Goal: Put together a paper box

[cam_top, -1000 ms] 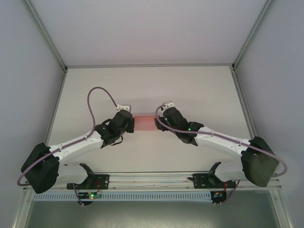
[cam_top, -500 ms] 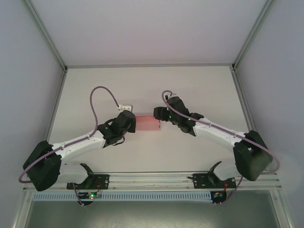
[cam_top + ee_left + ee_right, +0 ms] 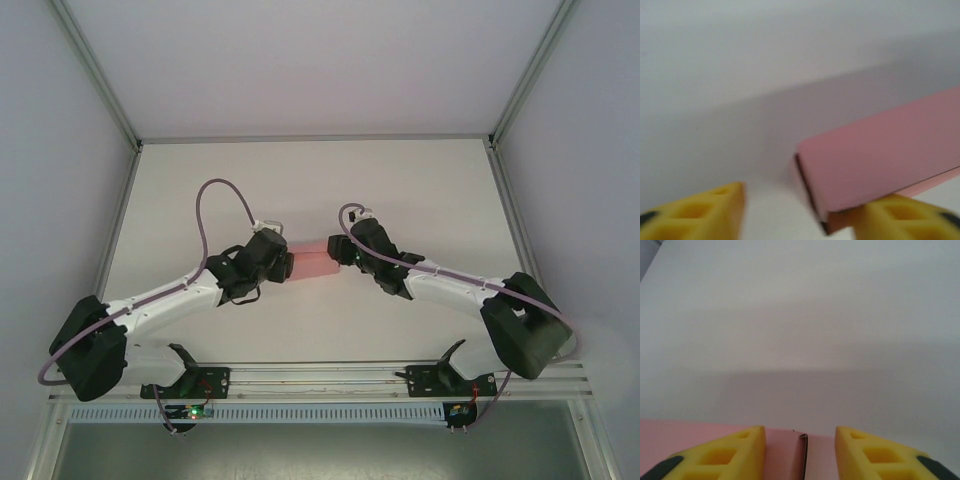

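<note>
Box spot: the pink box (image 3: 318, 262) sits in the middle of the table (image 3: 420, 190), right between the two claws.
Done so far: it looks folded up into a proper long box shape, sides standing.
Left to do: I'd guess the ends. From the left wrist, the near end shows a dark gap and some card poking out underneath, so probably not tucked.
Left claw (image 3: 802, 207): wide open at the box's left end, gripping nothing.
Right claw (image 3: 800, 440): roughly half open over the right end, by a seam; nothing visibly pinched.
Writing/brands: none, just plain pink card.
</note>
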Motion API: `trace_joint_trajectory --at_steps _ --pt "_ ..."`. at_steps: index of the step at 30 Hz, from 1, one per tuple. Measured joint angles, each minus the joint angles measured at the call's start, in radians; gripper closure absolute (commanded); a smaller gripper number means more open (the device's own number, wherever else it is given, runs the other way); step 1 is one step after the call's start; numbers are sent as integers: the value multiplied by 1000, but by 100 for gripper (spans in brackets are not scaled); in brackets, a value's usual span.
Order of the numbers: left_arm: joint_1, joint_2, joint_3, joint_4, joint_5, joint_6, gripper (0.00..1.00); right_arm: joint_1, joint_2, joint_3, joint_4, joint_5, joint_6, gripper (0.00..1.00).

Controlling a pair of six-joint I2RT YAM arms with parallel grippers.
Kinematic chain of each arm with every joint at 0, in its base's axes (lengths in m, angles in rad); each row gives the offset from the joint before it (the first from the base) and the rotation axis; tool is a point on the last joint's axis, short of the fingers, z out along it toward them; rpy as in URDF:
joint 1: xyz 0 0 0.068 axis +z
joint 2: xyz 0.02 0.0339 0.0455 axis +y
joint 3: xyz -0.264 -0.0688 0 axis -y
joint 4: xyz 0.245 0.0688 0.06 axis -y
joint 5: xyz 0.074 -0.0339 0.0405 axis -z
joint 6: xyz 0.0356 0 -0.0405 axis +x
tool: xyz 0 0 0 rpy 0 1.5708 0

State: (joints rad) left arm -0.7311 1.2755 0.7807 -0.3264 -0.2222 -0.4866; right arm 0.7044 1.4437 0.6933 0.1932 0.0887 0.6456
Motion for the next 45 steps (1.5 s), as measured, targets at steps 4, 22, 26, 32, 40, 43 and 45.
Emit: trace_joint_trajectory --at_steps 4,22,26,32,40,43,45 --pt "-8 -60 63 -146 50 11 0 10 26 -3 58 -1 18 67" --pt "412 86 -69 219 668 -313 41 13 67 -2 121 -8 37 76" --pt "412 69 -148 372 720 -341 47 12 69 -28 169 -14 37 81" --pt "412 25 -248 515 723 -390 81 5 119 -109 406 -31 -8 95" --pt "417 69 -269 626 702 -415 100 4 210 -223 776 -15 -63 100" --pt "417 89 -254 637 706 -407 100 4 204 -226 779 -1 -74 100" --pt "417 93 -238 618 708 -394 95 -2 185 -197 713 -2 -84 100"
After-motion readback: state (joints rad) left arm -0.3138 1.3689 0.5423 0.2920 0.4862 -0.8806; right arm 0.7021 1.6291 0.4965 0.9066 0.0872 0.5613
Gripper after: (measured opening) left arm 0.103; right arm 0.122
